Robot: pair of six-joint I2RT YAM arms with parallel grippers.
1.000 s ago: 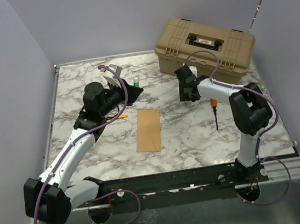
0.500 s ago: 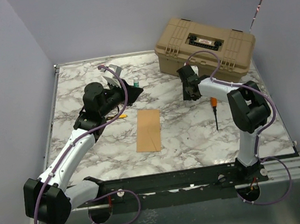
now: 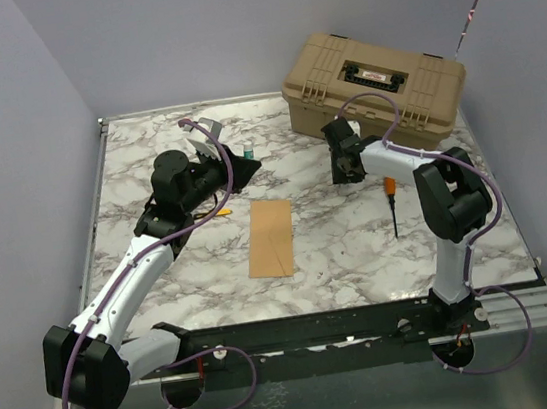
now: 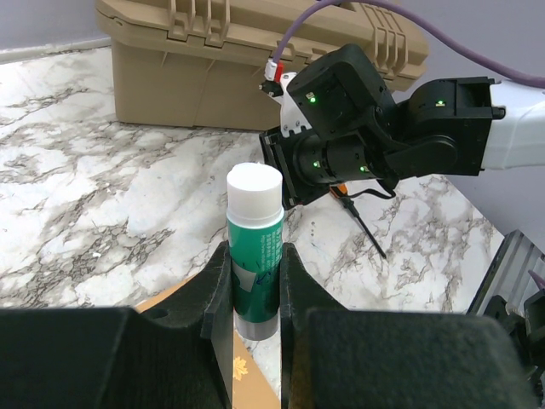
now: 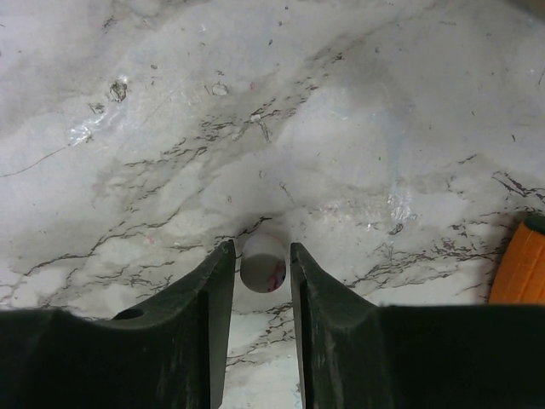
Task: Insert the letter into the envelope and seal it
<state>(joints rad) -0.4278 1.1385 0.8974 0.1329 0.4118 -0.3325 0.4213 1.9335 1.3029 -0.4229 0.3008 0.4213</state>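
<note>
The kraft-brown envelope [image 3: 270,237] lies flat mid-table, and a corner of it [image 4: 247,388] shows under my left fingers. The letter does not show in any view. My left gripper [image 3: 244,154] hovers behind the envelope, shut on an upright green glue stick [image 4: 254,247] with a white top. My right gripper [image 3: 347,167] is down at the table in front of the toolbox. Its fingers are closing round a small white cap [image 5: 262,262], with marble underneath.
A tan toolbox [image 3: 373,78] stands at the back right, just behind my right gripper. An orange-handled screwdriver [image 3: 391,201] lies right of that gripper, its handle at the edge of the right wrist view [image 5: 521,266]. A small yellow piece [image 3: 222,212] lies left of the envelope.
My right gripper's fingers have narrowed round the white cap and the wrist has shifted slightly toward the toolbox. The left arm and the glue stick have not moved.
</note>
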